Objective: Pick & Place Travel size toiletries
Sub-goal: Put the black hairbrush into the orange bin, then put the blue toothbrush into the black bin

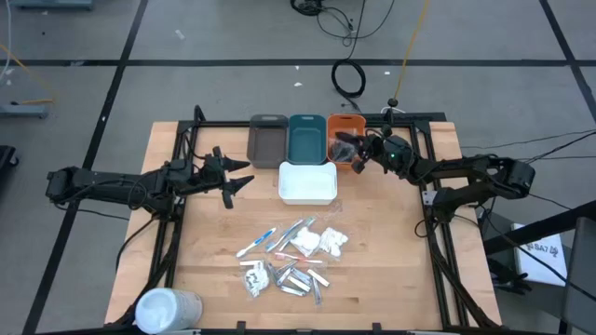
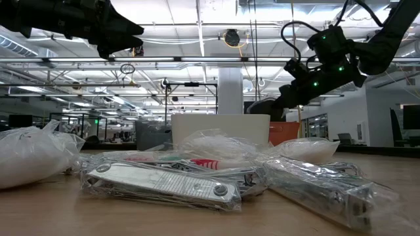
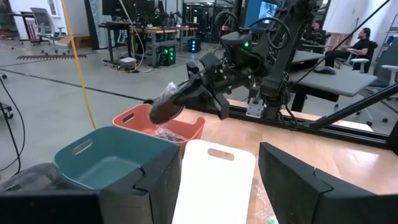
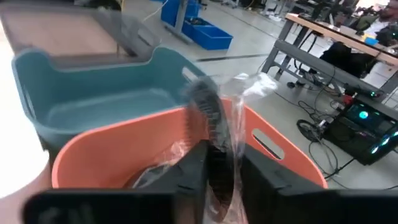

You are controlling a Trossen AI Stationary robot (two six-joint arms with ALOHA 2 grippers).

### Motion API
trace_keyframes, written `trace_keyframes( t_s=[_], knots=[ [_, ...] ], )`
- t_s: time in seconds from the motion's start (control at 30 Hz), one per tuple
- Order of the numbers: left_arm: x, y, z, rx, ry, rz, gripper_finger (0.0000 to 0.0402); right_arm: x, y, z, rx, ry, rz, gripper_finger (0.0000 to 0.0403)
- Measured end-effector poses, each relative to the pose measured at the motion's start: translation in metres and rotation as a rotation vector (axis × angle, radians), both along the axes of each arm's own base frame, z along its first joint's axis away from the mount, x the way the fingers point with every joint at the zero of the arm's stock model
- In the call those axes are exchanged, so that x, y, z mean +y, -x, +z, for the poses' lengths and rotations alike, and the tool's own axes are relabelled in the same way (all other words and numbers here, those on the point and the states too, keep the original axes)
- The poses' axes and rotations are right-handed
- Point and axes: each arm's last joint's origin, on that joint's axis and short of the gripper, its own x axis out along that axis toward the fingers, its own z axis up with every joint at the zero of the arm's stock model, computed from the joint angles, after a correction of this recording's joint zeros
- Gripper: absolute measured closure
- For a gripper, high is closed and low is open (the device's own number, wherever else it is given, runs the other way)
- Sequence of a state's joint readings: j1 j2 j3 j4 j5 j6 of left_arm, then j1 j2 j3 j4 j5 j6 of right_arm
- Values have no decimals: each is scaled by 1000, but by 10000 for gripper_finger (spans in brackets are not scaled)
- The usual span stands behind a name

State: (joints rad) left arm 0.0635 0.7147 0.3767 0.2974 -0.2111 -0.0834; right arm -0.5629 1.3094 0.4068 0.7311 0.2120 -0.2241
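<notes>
My right gripper (image 1: 351, 149) hangs over the orange tray (image 1: 343, 164) at the table's far side, shut on a dark round disc in clear wrap (image 4: 208, 115). The left wrist view shows that disc (image 3: 163, 109) above the orange tray (image 3: 146, 121). More wrapped items lie inside the tray (image 4: 155, 168). My left gripper (image 1: 237, 177) is open and hovers left of the white tray (image 1: 307, 183), touching nothing. The remaining toiletries (image 1: 289, 256) lie heaped on the near half of the table: blue- and pink-tipped sticks, white packets and silver sachets. My right gripper pinches the wrapped dark disc (image 4: 211, 134) between its two fingers (image 4: 193, 168), which grip its lower edge. The arm reaches in from the table's right, slanting down. The disc stands on edge, lifted clear above the orange tray, with clear wrap (image 4: 255, 84) flaring loose beside it.
A grey tray (image 1: 268, 140), a teal tray (image 1: 306, 138) and the orange tray stand in a row at the far edge, with the white tray in front of them. A big white cylinder (image 1: 168, 309) lies at the near left corner. Bare wood surrounds the heap.
</notes>
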Motion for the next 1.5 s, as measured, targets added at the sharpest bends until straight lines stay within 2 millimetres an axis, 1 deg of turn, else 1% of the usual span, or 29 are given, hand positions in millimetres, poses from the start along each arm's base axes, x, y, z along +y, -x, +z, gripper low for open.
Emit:
trace_keyframes(
  t_s=[0.1,0.23,0.4,0.47,0.6,0.67,0.77,0.83,0.93,1.03,1.2,1.33,1.43,1.5],
  knots=[
    [0,0,0,1,0,0,190,0,-1,-2,12,-2,3,281],
    [0,0,0,1,0,0,190,0,0,1,0,8,0,228],
    [0,0,0,2,0,0,190,-1,1,10,-52,55,-44,184],
    [0,0,0,2,0,0,190,0,1,13,-73,59,-28,173],
    [0,0,0,2,0,0,190,5,1,18,-138,7,90,164],
    [0,0,0,2,0,0,190,4,1,20,-159,2,77,164],
    [0,0,0,2,0,0,190,4,4,20,-148,6,13,167],
    [0,0,0,2,-1,0,190,5,5,20,-141,-17,24,169],
    [0,0,0,2,-1,0,190,11,4,19,-141,-88,141,172],
    [0,0,0,2,-1,0,190,21,3,17,-148,-213,308,171],
    [0,0,0,2,-1,0,190,40,2,24,-225,-443,687,175],
    [0,0,0,2,-1,0,190,54,7,37,-276,-598,965,180],
    [0,0,0,1,-1,0,190,62,15,45,-292,-656,1089,184],
    [0,0,0,0,0,0,190,68,21,47,-306,-652,1115,188]
  ],
)
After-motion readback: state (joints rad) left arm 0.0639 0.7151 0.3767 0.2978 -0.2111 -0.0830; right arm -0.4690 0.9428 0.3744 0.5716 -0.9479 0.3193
